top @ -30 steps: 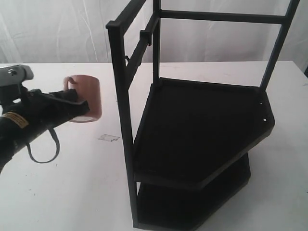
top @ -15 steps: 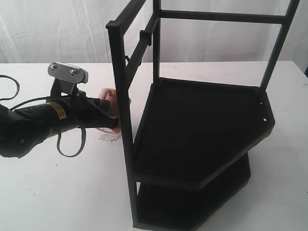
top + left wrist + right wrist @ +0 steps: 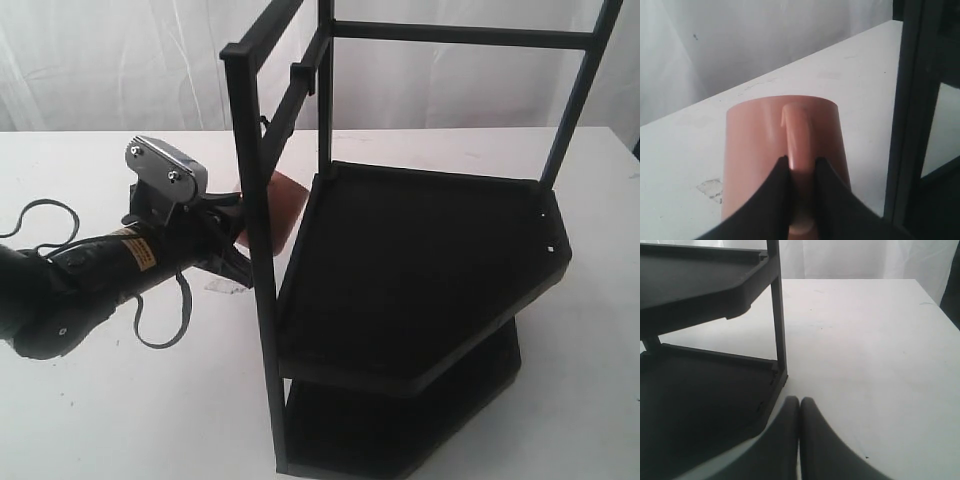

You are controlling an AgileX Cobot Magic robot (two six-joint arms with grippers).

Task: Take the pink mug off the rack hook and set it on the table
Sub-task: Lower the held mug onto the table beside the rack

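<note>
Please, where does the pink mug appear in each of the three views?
Exterior view: the pink mug is left of centre, partly hidden behind a post of the black rack.
Left wrist view: middle of the picture, its handle clamped by the left gripper.
Right wrist view: not in it.
Shared landmark: the black rack, seen in all three views.

Right gripper [image 3: 799,401] closed, dark fingers [image 3: 780,445] pressed flat against each other up to the tips. Positioned over the table [image 3: 870,350], tips near the corner foot of a black rack [image 3: 747,277]. Thin square post [image 3: 777,315] standing upright from the corner of the lower shelf [image 3: 695,400] to the angled rim of the upper shelf [image 3: 690,285]. Matte white tabletop with faint dark specks. Pale backdrop [image 3: 850,257] beyond the far table edge.
</note>
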